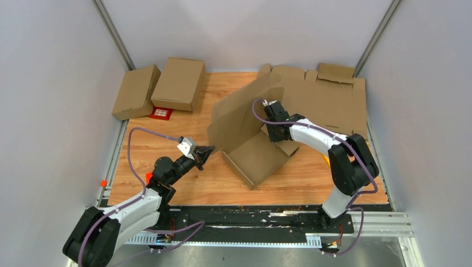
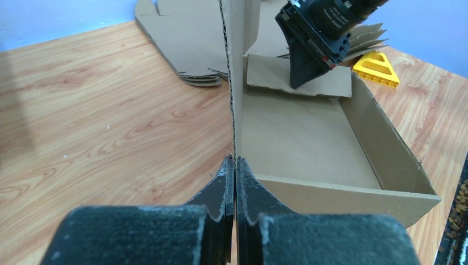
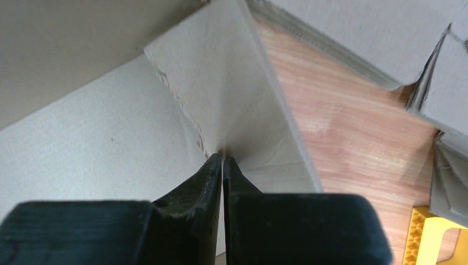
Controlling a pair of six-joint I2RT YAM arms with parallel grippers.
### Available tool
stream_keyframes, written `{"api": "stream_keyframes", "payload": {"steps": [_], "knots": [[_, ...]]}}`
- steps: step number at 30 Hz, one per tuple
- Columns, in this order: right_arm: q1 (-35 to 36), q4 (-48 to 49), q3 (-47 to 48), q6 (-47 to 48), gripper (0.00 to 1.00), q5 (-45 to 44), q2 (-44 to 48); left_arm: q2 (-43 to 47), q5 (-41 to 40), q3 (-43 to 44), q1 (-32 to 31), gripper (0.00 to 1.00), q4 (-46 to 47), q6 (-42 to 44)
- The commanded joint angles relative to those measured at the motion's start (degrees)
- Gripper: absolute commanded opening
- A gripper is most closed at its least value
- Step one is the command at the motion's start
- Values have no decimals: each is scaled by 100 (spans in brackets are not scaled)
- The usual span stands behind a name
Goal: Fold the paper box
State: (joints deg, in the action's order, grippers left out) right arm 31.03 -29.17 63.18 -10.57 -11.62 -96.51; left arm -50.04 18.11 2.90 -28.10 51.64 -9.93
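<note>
Closed left pincer (image 2: pixel 235 161) noses the edge of the upright flap (image 2: pixel 245 27) on the paper box (image 1: pixel 257 158), centred on the surface (image 1: pixel 222 189) between my arms; the right pincer (image 3: pixel 222 159), fingers together, pins an end flap (image 2: pixel 265 77). Slip off that thin edge and the flap likely flops.

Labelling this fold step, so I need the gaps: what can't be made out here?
Left wrist: whether the left gripper touches the paper box panel; fingertips cover it.
Right wrist: the flap's contact with the right gripper, blurred close-up.
Right wrist: yellow piece, cut by frame edge.
</note>
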Motion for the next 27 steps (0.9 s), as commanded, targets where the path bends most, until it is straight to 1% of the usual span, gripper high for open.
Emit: {"api": "stream_keyframes", "payload": {"steps": [1,3,6,9,11,13,21,27], "knots": [[-34,-100,570,129,6,-287,-467,39,44,70,1,0,182,119],[-44,-132,692,110,4,-437,-772,67,31,70,6,0,151,131],[-84,-112,740,-11,0,-884,-1121,82,30,69,6,0,120,150],[-146,-155,728,-189,0,-1325,-1286,103,23,71,1,0,110,157],[-163,-147,678,-329,0,-1740,-1300,108,12,71,6,0,82,181],[-190,-115,614,-425,0,-1979,-1288,117,-16,71,1,0,48,221],[-261,4,510,-579,0,-2173,-1227,299,-79,72,6,0,-156,334],[-309,-70,600,-658,0,-2240,-1348,154,21,79,6,0,-30,273]]}}
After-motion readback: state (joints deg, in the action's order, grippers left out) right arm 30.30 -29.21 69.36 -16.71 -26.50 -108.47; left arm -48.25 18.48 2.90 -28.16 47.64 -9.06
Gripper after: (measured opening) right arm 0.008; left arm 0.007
